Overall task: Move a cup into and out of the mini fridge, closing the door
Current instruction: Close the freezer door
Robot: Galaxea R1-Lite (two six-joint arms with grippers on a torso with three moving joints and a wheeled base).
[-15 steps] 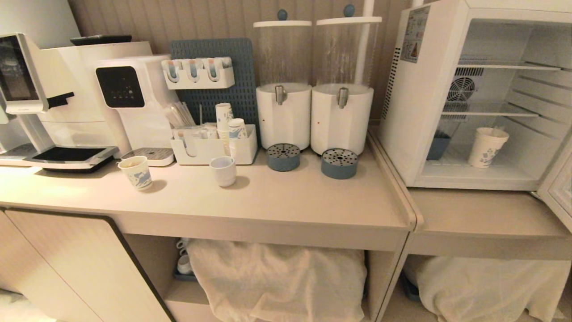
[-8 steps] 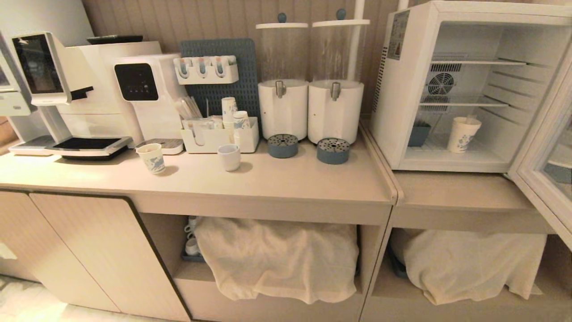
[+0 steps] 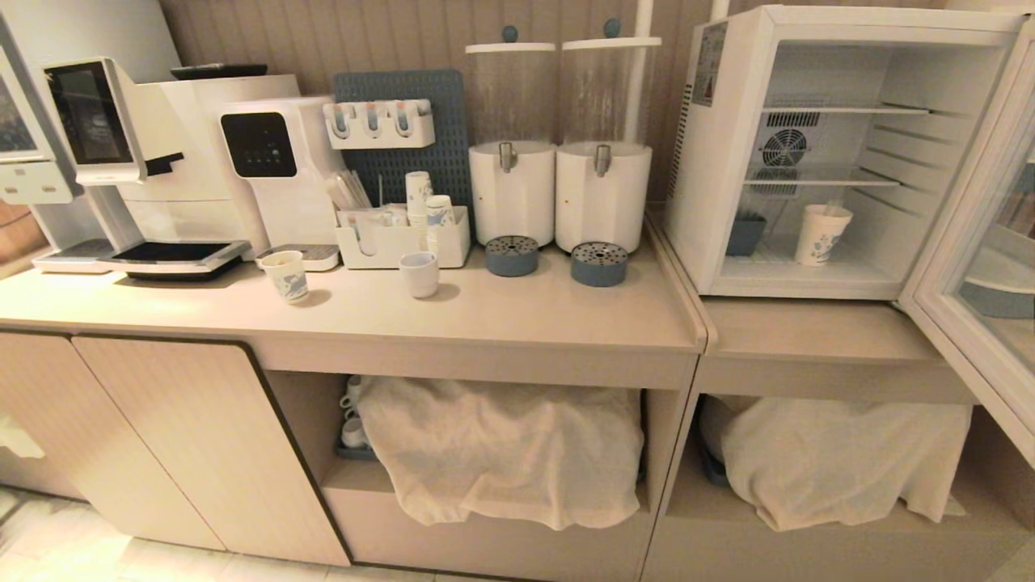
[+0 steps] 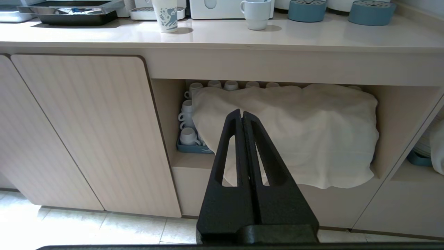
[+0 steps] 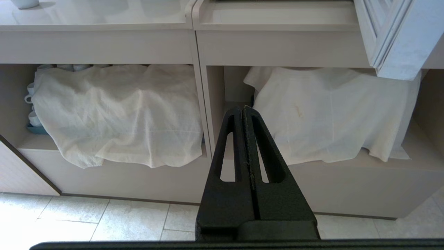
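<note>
Head view: the mini fridge (image 3: 711, 174) stands at two o'clock on the lower counter, its door (image 3: 962, 267) swung wide at three o'clock, and the cup (image 3: 821, 234) sits upright on the fridge floor.

Left wrist view: the left gripper (image 4: 242, 116) — clenched, empty — hangs low before a draped cloth (image 4: 312, 132).

Right wrist view: the right gripper (image 5: 243, 113) is likewise clenched on nothing, the door's corner at two o'clock.

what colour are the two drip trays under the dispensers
Dusty blue drip trays with perforated metal tops; clearest in the head view.
</note>
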